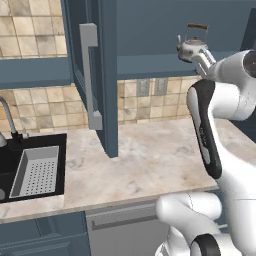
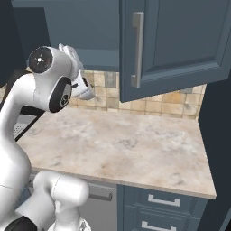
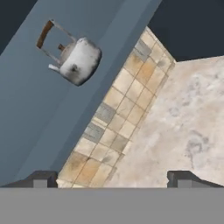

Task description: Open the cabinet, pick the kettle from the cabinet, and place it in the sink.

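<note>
The cabinet (image 1: 150, 30) stands open, its left door (image 1: 102, 75) swung out toward me and its right door (image 2: 180, 40) open too. On the cabinet's bottom shelf sits the small silver kettle (image 1: 192, 45), upright, with its brown-topped handle raised. In the hand view the kettle (image 3: 76, 57) lies at the upper left on the blue shelf (image 3: 48, 113), well ahead of my gripper (image 3: 113, 179). The fingertips (image 3: 43, 179) stand wide apart with nothing between them. The black sink (image 1: 10, 155) is at the far left, below its curved tap (image 1: 7, 117).
A white perforated strainer basket (image 1: 37, 170) rests in the sink. The marble counter (image 2: 122, 144) runs under the cabinet, against a tiled backsplash (image 2: 149, 106). The open left door's edge hangs low over the counter. Blue drawers (image 2: 162, 203) sit below at the right.
</note>
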